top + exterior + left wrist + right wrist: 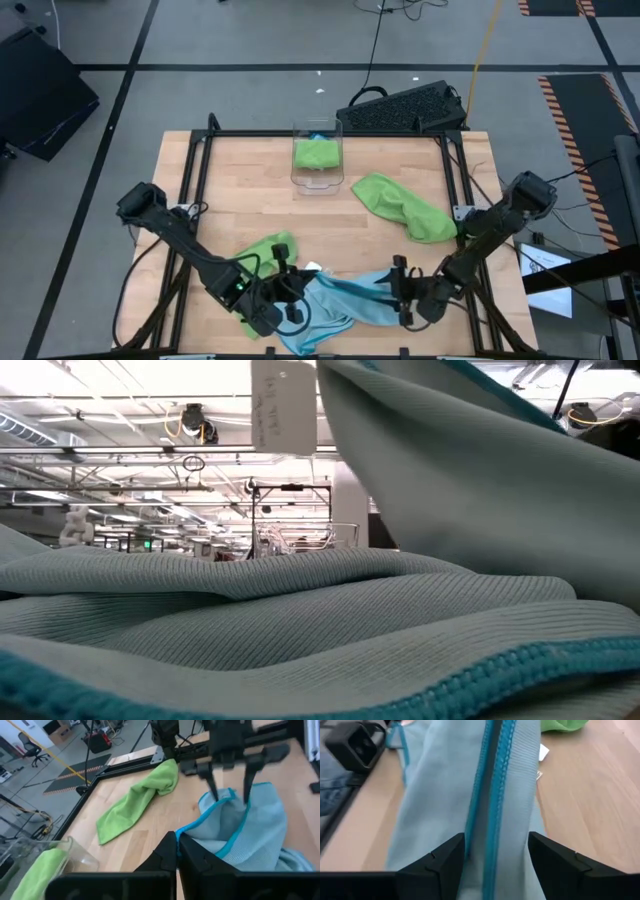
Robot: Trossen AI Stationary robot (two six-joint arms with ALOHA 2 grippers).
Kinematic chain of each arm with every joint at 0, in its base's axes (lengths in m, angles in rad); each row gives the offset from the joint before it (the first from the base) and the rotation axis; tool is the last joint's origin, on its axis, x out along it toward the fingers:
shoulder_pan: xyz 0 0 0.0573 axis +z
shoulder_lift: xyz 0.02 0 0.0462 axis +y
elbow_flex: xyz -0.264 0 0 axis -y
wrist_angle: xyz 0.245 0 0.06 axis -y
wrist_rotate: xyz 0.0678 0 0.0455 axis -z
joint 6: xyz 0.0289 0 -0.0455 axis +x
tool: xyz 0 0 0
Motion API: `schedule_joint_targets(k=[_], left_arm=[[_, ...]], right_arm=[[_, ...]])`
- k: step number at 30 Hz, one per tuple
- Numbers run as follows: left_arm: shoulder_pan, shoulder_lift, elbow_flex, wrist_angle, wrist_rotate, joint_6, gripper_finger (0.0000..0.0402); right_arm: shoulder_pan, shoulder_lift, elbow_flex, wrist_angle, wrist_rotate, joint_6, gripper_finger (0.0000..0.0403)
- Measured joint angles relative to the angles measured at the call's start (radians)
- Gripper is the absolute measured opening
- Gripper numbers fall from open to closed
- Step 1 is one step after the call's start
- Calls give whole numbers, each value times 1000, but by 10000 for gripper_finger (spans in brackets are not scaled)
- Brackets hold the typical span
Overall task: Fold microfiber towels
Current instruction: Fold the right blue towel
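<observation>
A light blue microfiber towel (345, 303) with a teal hem lies bunched at the table's near edge, between my two grippers. My left gripper (176, 840) is shut on it. My right gripper (495, 856) stands open at the towel's right end, one finger on each side of a doubled hemmed fold (492, 795). A white tag (283, 405) hangs from a raised part of the towel. One lime green towel (265, 250) lies crumpled just beyond my left gripper (288, 292). Another (405, 205) lies loosely bunched at the right. My left gripper pinches the blue towel's teal-hemmed edge (186, 834) between its two shut fingers, coming slanting down from the table's left. The held part is raised; the rest (260, 835) sags slack onto the table. I cannot tell whether my right gripper touches the fold between its fingers.
A clear plastic bin (317, 178) at the table's far middle holds a green towel (316, 152). A black keyboard-like unit (405, 108) sits beyond the far edge. Bare wood (250, 190) shows across the table's far left and middle.
</observation>
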Motion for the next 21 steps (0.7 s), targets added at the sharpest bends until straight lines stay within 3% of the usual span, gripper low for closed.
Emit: schedule_joint_targets(k=[6,12,21], left_arm=[[-6,-9,0,-49,-8,-49,11],[-5,-9,0,-46,-8,-57,8],[-5,-9,0,-48,-8,-64,8]], right_arm=[[89,-72,1,-137,80,139,210],[151,-72,1,-229,70,298,210],[186,-72,1,-288,104,307,210]])
